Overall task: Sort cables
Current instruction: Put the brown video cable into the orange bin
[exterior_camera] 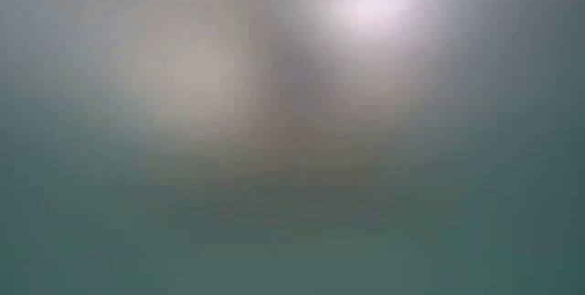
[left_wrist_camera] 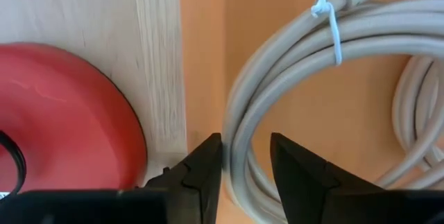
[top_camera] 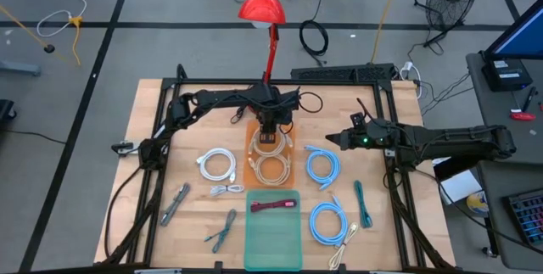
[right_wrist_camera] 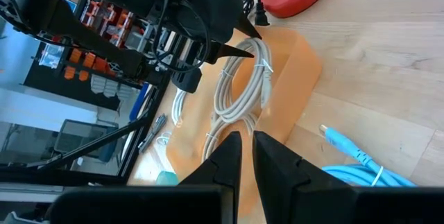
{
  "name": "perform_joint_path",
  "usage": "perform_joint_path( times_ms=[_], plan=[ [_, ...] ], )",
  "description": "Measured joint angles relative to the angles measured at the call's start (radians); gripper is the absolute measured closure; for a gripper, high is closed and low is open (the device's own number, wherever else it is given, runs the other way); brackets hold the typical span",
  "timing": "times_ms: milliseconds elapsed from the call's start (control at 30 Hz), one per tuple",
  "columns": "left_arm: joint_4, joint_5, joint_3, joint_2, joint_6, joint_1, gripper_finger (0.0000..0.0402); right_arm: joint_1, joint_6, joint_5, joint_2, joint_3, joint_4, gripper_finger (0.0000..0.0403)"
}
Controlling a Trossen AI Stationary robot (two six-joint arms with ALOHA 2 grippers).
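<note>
My left gripper (top_camera: 269, 131) (left_wrist_camera: 246, 172) hangs over the far end of the orange tray (top_camera: 251, 172), part open around a beige coil (left_wrist_camera: 291, 50). A second beige coil (top_camera: 273, 169) lies nearer in the same tray. My right gripper (top_camera: 333, 141) (right_wrist_camera: 248, 148) is shut, holds nothing and hovers right of the tray, by a light-blue coil (top_camera: 322, 165). Flat on the table lie another light-blue coil (top_camera: 329, 223), a white coil (top_camera: 218, 165), two grey bundles (top_camera: 176, 204) and a green bundle (top_camera: 363, 204). The low view shows only blur. My left gripper has the beige coil's bundled strands (left_wrist_camera: 246, 141) between its two fingers, on the side of the loop nearest the red lamp base. The fingers come from above, pointing down, and lie across the strands. The rest of the coil rests on the orange tray (left_wrist_camera: 208, 44).
The red lamp's base (left_wrist_camera: 62, 113) stands right beside the tray's far end, and its head (top_camera: 265, 2) hangs beyond the table. A green tray (top_camera: 273, 240) with a red cable (top_camera: 273, 206) lies at the near edge. A small white bundle (top_camera: 227, 190) and a beige bundle (top_camera: 344, 244) also lie near.
</note>
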Motion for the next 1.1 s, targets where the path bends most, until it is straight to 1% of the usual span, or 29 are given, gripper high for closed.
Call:
perform_joint_path(
  times_ms=[367, 500, 733, 900, 1000, 1100],
  plan=[
    [-0.051, 0.002, 0.000, -0.015, 0.003, -0.020, 0.0273, 0.000, -0.001, 0.000, 0.000, 0.000, 0.003, 0.0373],
    [-0.044, -0.027, 0.000, -0.022, 0.004, -0.030, 0.0273, 0.000, -0.001, 0.000, 0.000, 0.000, 0.005, 0.0373],
    [-0.012, -0.115, 0.002, -0.042, 0.003, -0.046, 0.0272, 0.000, -0.001, 0.000, 0.000, 0.000, 0.007, 0.0373],
    [-0.040, -0.116, 0.002, -0.048, 0.005, -0.059, 0.0272, 0.000, 0.002, 0.000, 0.000, 0.000, 0.007, 0.0373],
    [-0.051, -0.048, 0.001, -0.076, 0.007, -0.080, 0.0272, 0.000, 0.002, 0.000, 0.000, 0.000, 0.007, 0.0373],
    [-0.055, 0.101, 0.002, -0.111, -0.014, -0.099, 0.0274, 0.000, 0.002, 0.000, 0.000, 0.000, 0.006, 0.0373]
  ],
)
